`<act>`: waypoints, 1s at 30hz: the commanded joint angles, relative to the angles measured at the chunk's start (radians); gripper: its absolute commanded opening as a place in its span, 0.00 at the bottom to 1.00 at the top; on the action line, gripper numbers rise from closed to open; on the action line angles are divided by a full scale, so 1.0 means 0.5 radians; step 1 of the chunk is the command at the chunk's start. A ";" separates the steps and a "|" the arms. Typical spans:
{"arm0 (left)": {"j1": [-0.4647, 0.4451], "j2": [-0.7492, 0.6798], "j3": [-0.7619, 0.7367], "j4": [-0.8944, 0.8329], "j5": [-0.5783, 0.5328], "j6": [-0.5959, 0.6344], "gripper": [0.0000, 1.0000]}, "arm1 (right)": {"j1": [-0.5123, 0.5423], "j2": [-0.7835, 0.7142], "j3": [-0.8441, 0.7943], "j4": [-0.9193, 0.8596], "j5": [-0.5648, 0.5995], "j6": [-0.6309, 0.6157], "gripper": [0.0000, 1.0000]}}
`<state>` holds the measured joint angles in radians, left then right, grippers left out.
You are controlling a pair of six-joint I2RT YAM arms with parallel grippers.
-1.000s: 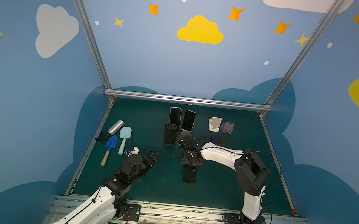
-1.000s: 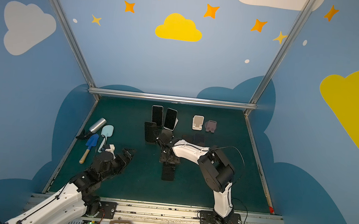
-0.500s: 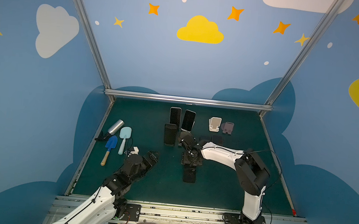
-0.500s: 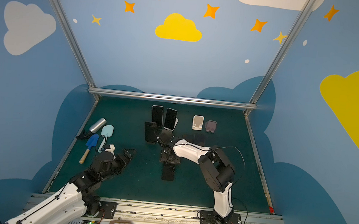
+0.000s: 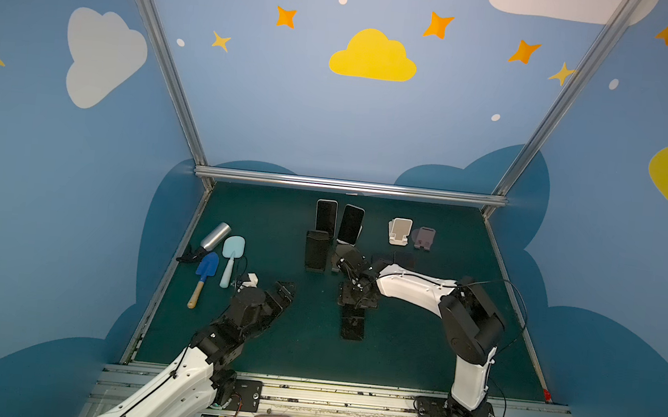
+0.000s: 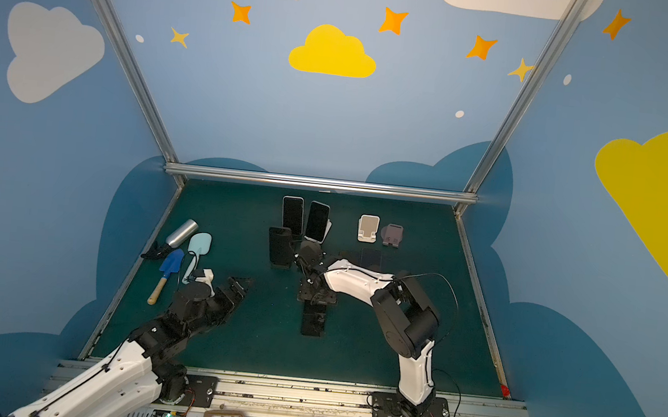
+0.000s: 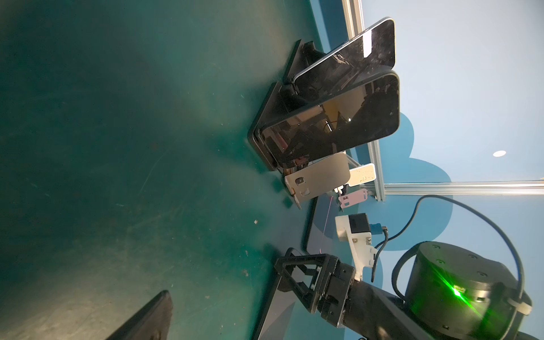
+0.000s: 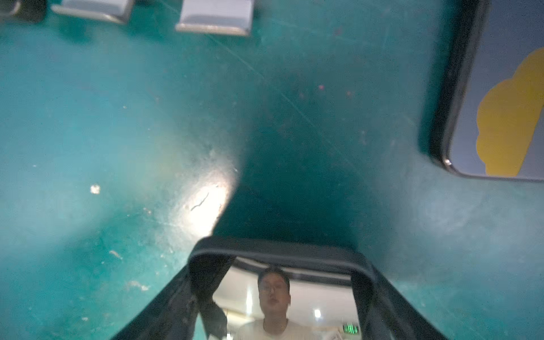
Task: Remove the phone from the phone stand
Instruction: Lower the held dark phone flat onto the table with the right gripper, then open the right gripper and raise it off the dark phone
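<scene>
A black phone [image 5: 352,324] [image 6: 313,320] lies flat on the green table, screen up. My right gripper [image 5: 356,301] [image 6: 315,297] reaches down over its far end. In the right wrist view the phone [image 8: 279,294] sits between the two dark fingers [image 8: 164,303], and the gripper [image 8: 281,260] looks open around it. From the left wrist view the phone [image 7: 270,312] is flat under the right gripper [image 7: 282,265], and a pale phone stand [image 7: 318,179] stands bare just behind. My left gripper [image 5: 284,290] [image 6: 239,286] hovers open and holds nothing.
Three more phones [image 5: 325,215] [image 5: 351,224] [image 5: 315,250] lean on stands at the back. A white stand [image 5: 399,230] and a purple stand [image 5: 423,238] are bare, with another flat phone [image 5: 402,260] near them. Toy shovels [image 5: 207,272] and a silver bottle [image 5: 214,236] lie at the left.
</scene>
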<state>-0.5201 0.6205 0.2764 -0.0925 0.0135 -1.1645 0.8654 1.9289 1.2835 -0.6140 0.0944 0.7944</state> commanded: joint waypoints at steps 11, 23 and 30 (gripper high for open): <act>-0.009 -0.031 0.038 -0.051 -0.015 -0.003 1.00 | -0.049 -0.192 -0.035 -0.164 0.120 -0.110 0.85; -0.010 -0.127 -0.009 -0.092 -0.045 -0.009 1.00 | -0.056 -0.361 0.145 -0.333 0.268 -0.198 0.84; -0.009 -0.130 -0.019 -0.122 -0.052 -0.004 1.00 | -0.058 -0.456 0.116 -0.247 0.342 -0.202 0.84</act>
<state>-0.5201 0.5625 0.2752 -0.1268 0.0071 -1.1679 0.8391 1.7451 1.3437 -0.7399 0.2291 0.7013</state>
